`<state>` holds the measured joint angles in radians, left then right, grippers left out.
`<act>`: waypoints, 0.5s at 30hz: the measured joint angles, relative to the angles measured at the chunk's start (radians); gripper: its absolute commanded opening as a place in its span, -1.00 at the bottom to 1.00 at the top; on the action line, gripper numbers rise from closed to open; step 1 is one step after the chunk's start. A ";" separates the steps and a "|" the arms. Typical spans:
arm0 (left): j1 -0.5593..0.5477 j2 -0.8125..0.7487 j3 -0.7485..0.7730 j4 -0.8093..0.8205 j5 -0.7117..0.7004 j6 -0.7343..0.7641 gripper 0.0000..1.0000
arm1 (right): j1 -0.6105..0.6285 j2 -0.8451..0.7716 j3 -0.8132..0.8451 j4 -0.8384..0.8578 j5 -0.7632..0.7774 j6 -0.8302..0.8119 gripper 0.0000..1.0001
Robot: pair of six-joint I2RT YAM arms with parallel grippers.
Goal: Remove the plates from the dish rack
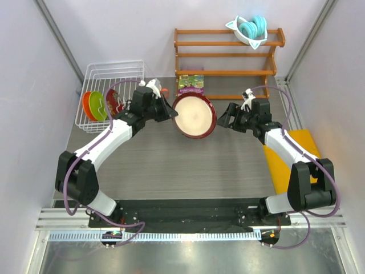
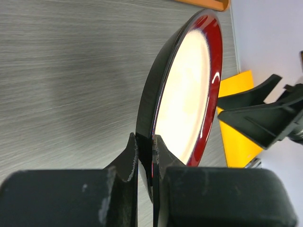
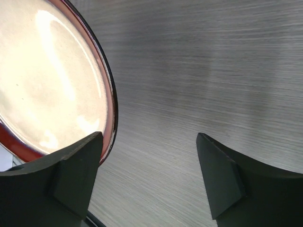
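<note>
Work is on the dark red plate, which hangs in the air over the middle of the table, well away from the dish rack. The left gripper is pinched tight on the plate's left rim, one finger on each side. The plate is tipped up on its edge, with the cream side turned up and toward the right arm. The right gripper is wide open and holds nothing. The plate's free rim is just beside it, off to its left, next to one finger but not between the two. So I think the right gripper must slide a bit to the left to get the rim in the gap before it bites. The green plate and the orange plate stand in the near left corner of the dish rack, and the left arm is nearer to them
</note>
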<state>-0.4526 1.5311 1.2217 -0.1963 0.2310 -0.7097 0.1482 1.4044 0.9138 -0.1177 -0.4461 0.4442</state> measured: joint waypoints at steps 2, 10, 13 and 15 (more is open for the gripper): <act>-0.001 0.000 -0.004 0.011 0.006 -0.011 -1.00 | 0.002 0.011 -0.006 0.008 -0.015 0.005 0.61; -0.017 0.016 -0.009 0.041 0.022 -0.031 -1.00 | 0.013 0.021 -0.014 0.056 -0.066 0.013 0.33; -0.025 0.020 -0.010 0.047 0.024 -0.041 -1.00 | 0.014 0.040 -0.014 0.071 -0.081 0.015 -0.21; -0.029 0.020 -0.016 0.051 0.022 -0.040 -1.00 | 0.015 0.057 -0.014 0.080 -0.099 0.021 -0.63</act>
<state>-0.4816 1.5513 1.2060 -0.1448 0.2531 -0.7494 0.1631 1.4616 0.8993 -0.0380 -0.5449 0.4656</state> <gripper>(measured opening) 0.058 0.453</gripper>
